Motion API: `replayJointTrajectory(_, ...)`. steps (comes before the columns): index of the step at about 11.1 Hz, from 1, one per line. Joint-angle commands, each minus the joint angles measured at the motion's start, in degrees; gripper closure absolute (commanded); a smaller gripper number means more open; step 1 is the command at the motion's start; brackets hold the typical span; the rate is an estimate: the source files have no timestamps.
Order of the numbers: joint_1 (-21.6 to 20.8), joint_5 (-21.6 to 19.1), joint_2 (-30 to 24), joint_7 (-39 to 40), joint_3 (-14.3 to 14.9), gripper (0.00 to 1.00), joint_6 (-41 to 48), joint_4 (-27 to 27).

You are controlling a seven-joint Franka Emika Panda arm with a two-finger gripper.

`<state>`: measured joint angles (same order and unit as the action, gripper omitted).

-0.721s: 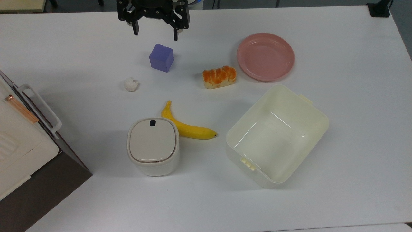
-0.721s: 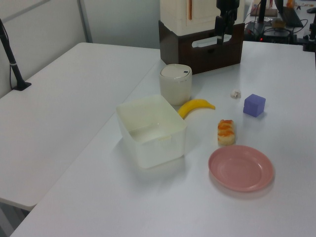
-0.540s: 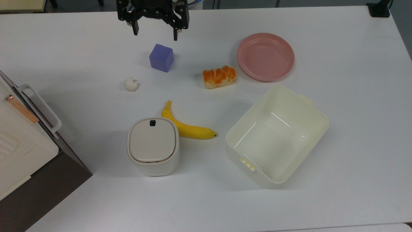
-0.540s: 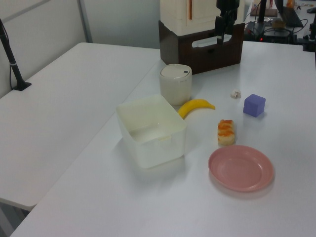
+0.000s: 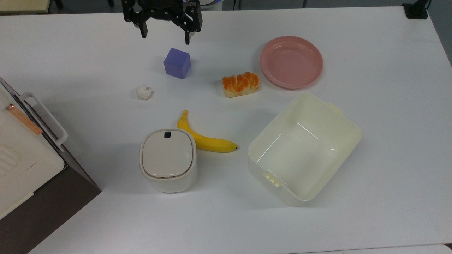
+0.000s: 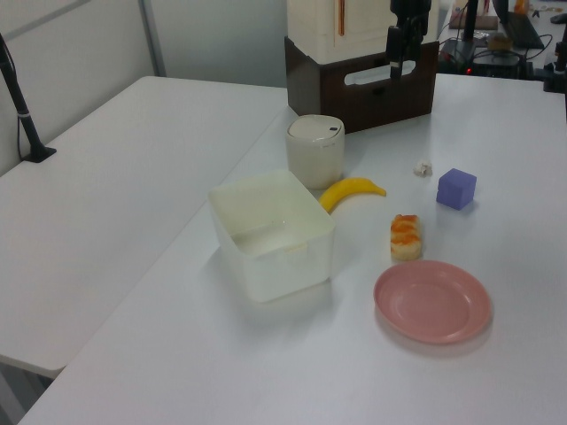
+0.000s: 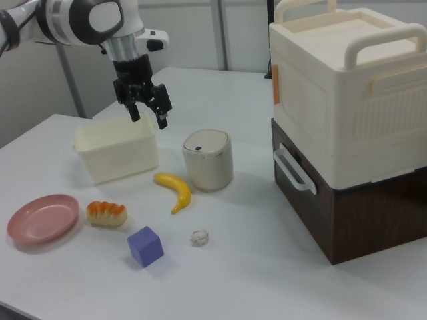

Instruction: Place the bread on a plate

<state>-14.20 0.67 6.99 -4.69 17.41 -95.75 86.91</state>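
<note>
The bread (image 5: 240, 84) (image 6: 405, 236) (image 7: 106, 213), a small loaf with a glossy orange-brown top, lies on the white table just to the top view's left of the pink plate (image 5: 291, 62) (image 6: 432, 300) (image 7: 41, 218). The plate has nothing on it. My gripper (image 5: 165, 37) (image 7: 149, 117) hangs open and holds nothing, high above the table near the far edge in the top view, above and to the top view's left of the purple cube (image 5: 177, 63) and well away from the bread.
A banana (image 5: 204, 137), a lidded cream canister (image 5: 167, 159) and a cream rectangular tub (image 5: 304, 148) sit nearer the front. A small white crumpled lump (image 5: 143, 92) lies left of the cube. A cream-and-brown box stack (image 7: 347, 120) stands at the top view's left edge.
My gripper has drifted slightly to the top view's left and a little toward the far edge, staying open. Nothing on the table has moved.
</note>
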Motion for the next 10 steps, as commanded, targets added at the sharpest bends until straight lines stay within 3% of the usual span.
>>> replayJointTrajectory(1,-0.5,-1.1,0.1,-0.2,0.6,0.0,-1.0,-0.3)
replayJointTrajectory(5,-0.4,-1.2,0.0,0.2,0.6,0.0,-1.0,-0.3)
replayJointTrajectory(10,-2.9,-0.9,-0.6,7.8,0.3,0.0,2.4,1.9)
